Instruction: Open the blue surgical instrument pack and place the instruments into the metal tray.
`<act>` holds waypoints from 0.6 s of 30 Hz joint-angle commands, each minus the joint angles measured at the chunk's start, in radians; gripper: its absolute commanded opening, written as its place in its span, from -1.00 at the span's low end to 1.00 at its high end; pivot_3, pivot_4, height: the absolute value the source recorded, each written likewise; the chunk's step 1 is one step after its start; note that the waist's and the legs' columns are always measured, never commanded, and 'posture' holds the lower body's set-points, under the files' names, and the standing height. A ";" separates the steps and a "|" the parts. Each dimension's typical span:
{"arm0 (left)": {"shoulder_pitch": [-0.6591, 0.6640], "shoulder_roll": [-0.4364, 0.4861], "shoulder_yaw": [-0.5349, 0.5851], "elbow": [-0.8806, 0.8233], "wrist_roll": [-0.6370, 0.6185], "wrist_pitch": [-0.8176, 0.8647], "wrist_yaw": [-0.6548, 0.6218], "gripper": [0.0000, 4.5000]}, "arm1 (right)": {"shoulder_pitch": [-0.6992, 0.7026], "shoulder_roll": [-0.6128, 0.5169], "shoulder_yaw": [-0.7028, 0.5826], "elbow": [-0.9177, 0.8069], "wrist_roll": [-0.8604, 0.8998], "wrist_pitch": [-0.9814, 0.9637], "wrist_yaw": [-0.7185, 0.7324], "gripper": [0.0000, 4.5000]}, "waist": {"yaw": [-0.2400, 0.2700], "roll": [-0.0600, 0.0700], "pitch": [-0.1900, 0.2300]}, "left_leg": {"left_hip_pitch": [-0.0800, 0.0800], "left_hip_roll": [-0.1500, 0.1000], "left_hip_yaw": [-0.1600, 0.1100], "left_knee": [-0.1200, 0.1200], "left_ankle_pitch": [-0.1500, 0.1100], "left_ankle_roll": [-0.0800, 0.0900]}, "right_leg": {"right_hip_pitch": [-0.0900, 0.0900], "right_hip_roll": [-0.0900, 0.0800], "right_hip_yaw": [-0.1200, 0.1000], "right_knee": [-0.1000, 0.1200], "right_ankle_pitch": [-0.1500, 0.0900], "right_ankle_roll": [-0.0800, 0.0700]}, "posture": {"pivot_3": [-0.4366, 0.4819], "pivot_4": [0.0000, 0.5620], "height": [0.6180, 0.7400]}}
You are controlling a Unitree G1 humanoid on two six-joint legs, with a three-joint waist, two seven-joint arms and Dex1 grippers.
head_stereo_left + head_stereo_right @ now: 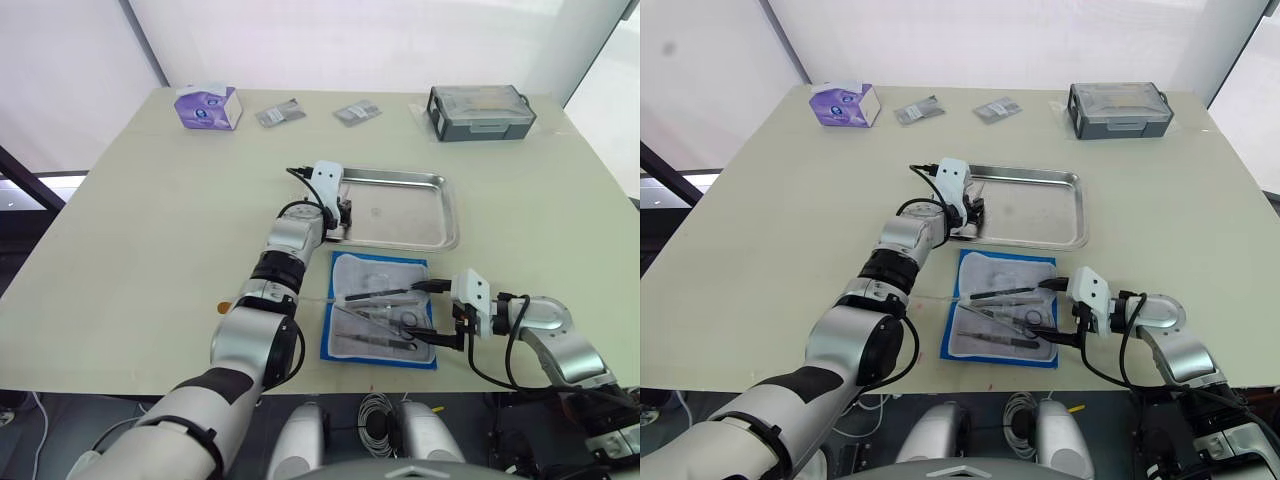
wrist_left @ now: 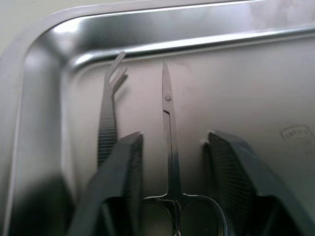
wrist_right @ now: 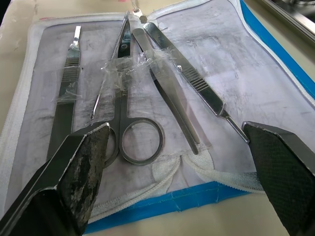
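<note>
The metal tray point(image 1: 405, 215) lies in the middle of the table. My left gripper point(image 1: 345, 214) hovers over its left end, open. Between its fingers point(image 2: 123, 162) a pair of scissors point(image 2: 170, 147) lies flat on the tray floor, with bent tweezers point(image 2: 107, 123) beside it. The blue surgical instrument pack point(image 1: 345, 340) lies unfolded in front of the tray, its whitish inner layer up. Several instruments rest on it: ring-handled scissors point(image 3: 124, 123), forceps point(image 3: 170, 101), and two flat handles point(image 3: 67, 88). My right gripper point(image 1: 436, 311) stands open at the pack's right edge, not touching any tool.
Along the far edge stand a purple tissue box point(image 1: 208, 107), two grey foil sachets point(image 1: 280, 113) and a grey lidded box point(image 1: 480, 112). Bare tabletop stretches left of the tray and pack. The table's front edge runs just below the pack.
</note>
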 commanded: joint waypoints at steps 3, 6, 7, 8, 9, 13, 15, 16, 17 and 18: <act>-0.038 0.012 0.010 -0.127 -0.037 0.037 -0.059 0.35 | 0.063 -0.006 0.068 0.080 -0.075 0.054 -0.006 1.00 | 0.000 0.000 0.000 | 0.000 0.000 0.000 0.000 0.000 0.000 | 0.000 0.000 0.000 0.000 0.000 0.000 | -0.05 -0.47 1.00; -0.021 0.022 -0.012 -0.237 -0.059 0.077 -0.130 0.35 | 0.071 0.002 0.057 0.081 -0.062 0.054 -0.015 1.00 | 0.000 0.000 0.000 | 0.000 0.000 0.000 0.000 0.000 0.000 | 0.000 0.000 0.000 0.000 0.000 0.000 | -0.05 -0.47 1.00; -0.011 0.028 -0.019 -0.273 -0.065 0.097 -0.149 0.35 | 0.076 0.012 0.050 0.083 -0.054 0.052 -0.022 1.00 | 0.000 0.000 0.000 | 0.000 0.000 0.000 0.000 0.000 0.000 | 0.000 0.000 0.000 0.000 0.000 0.000 | -0.05 -0.47 1.00; -0.003 0.032 -0.023 -0.299 -0.069 0.112 -0.161 0.35 | 0.079 0.019 0.045 0.084 -0.048 0.050 -0.027 1.00 | 0.000 0.000 0.000 | 0.000 0.000 0.000 0.000 0.000 -0.001 | 0.000 0.000 0.000 0.000 0.000 0.000 | -0.05 -0.47 1.00; 0.013 0.043 -0.034 -0.334 -0.071 0.105 -0.191 0.35 | 0.086 0.032 0.042 0.083 -0.043 0.049 -0.037 1.00 | 0.000 0.000 0.000 | 0.000 0.000 0.000 0.000 0.000 -0.001 | 0.000 0.000 0.000 0.000 0.000 0.000 | -0.05 -0.47 1.00; 0.072 0.087 -0.066 -0.416 -0.081 0.063 -0.302 0.35 | 0.107 0.059 0.037 0.085 -0.046 0.033 -0.049 1.00 | -0.003 0.000 0.000 | 0.001 0.000 0.000 -0.001 0.001 -0.002 | 0.000 0.000 0.001 0.000 0.000 0.000 | -0.05 -0.47 1.00; 0.114 0.124 -0.095 -0.450 -0.086 0.010 -0.405 0.35 | 0.116 0.061 0.037 0.088 -0.050 0.022 -0.047 1.00 | -0.004 0.001 0.000 | 0.001 0.000 0.001 -0.001 0.002 -0.003 | 0.000 0.000 0.001 0.000 0.000 0.000 | -0.05 -0.47 1.00; 0.130 0.141 -0.105 -0.461 -0.092 -0.015 -0.450 0.35 | 0.119 0.060 0.037 0.088 -0.052 0.017 -0.045 1.00 | -0.004 0.001 0.000 | 0.001 0.000 0.001 -0.002 0.002 -0.003 | 0.000 0.000 0.001 0.000 0.000 0.000 | -0.05 -0.47 1.00; 0.146 0.162 -0.118 -0.472 -0.096 -0.028 -0.497 0.35 | 0.121 0.055 0.039 0.089 -0.057 0.014 -0.042 1.00 | -0.003 0.001 0.000 | 0.001 0.000 0.001 -0.002 0.002 -0.003 | 0.000 0.000 0.001 0.000 0.000 0.000 | -0.05 -0.47 1.00; 0.157 0.182 -0.128 -0.480 -0.099 -0.034 -0.536 0.35 | 0.123 0.050 0.041 0.089 -0.062 0.011 -0.039 1.00 | 0.000 0.000 0.000 | 0.001 0.000 0.000 -0.002 0.002 -0.003 | 0.000 0.000 0.001 0.000 0.000 0.000 | -0.05 -0.47 1.00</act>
